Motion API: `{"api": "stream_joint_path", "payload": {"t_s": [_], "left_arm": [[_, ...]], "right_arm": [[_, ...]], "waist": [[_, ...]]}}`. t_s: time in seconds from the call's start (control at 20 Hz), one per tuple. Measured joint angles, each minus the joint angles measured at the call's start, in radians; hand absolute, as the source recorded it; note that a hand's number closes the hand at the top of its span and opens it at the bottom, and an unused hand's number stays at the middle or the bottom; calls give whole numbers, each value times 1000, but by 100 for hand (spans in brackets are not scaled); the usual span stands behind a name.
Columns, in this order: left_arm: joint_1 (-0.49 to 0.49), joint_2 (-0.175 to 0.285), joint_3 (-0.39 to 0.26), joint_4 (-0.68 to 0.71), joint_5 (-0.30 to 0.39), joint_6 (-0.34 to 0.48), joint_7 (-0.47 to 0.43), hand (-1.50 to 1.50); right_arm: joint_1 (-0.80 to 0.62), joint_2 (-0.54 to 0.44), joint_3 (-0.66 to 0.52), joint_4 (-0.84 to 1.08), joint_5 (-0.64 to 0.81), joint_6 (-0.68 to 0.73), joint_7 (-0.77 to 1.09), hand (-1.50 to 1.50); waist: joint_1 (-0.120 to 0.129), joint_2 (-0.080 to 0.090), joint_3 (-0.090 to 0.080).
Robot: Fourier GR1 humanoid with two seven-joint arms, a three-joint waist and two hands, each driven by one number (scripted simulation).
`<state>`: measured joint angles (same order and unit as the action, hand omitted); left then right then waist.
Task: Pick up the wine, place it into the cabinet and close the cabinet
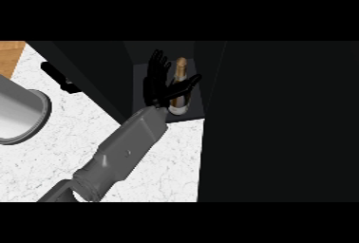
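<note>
Since the wine bottle (181,70) already stands upright inside the cabinet (280,118), I judge my present step to be letting go and backing out, with the closing not yet done. The cabinet is the biggest thing I have: a dark mass filling the right half of my head view, its open bay at the upper left. My left forearm (129,147) runs diagonally from the lower left edge up into that bay. The left hand (155,88) is open, fingers straight up just left of the bottle, thumb spread rightward across its lower body; I cannot tell whether the thumb touches the glass. The right hand is nowhere in my view.

To do this well I'd clear the thumb first, then withdraw along the forearm's own line, so nothing sweeps the narrow neck and tips the bottle, which sits near the bay's front edge.

Below, the white marbled counter (63,142) carries a round grey metal vessel (21,114) at the left edge and a small black object (60,76) near the cabinet's side. A strip of wooden floor (8,54) shows in the top left corner.
</note>
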<state>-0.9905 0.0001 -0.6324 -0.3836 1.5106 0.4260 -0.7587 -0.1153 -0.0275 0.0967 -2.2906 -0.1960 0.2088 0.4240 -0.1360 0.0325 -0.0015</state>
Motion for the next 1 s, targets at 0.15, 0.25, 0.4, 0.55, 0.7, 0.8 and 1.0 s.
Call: {"api": "stream_joint_path", "payload": {"t_s": [0.15,0.25,0.4,0.55,0.7,0.8,1.0], "left_arm": [[-10,0,-20,24,8,10,-7,-150],[-31,0,-43,35,2,37,-4,-150],[-45,0,-87,52,-19,51,0,-150],[-73,0,-117,60,-33,67,3,-150],[-81,0,-139,54,-37,71,-5,-150],[-79,0,-147,35,-31,90,-23,-150],[-63,0,-160,12,-19,84,-62,-150]], "right_arm": [[10,6,5,5,6,0,-15,-150],[0,2,-2,16,3,4,-17,-150],[-4,9,4,15,10,-5,-12,-150],[-14,10,14,11,14,-8,-3,-150],[-20,10,16,1,13,-15,14,-150],[-13,11,22,-1,20,-16,13,-150],[-6,11,15,0,16,-16,10,-150]], "waist": [[2,1,0],[5,1,1],[13,-2,1],[11,-1,0],[15,-2,0],[19,-4,1],[28,-6,1]]}}
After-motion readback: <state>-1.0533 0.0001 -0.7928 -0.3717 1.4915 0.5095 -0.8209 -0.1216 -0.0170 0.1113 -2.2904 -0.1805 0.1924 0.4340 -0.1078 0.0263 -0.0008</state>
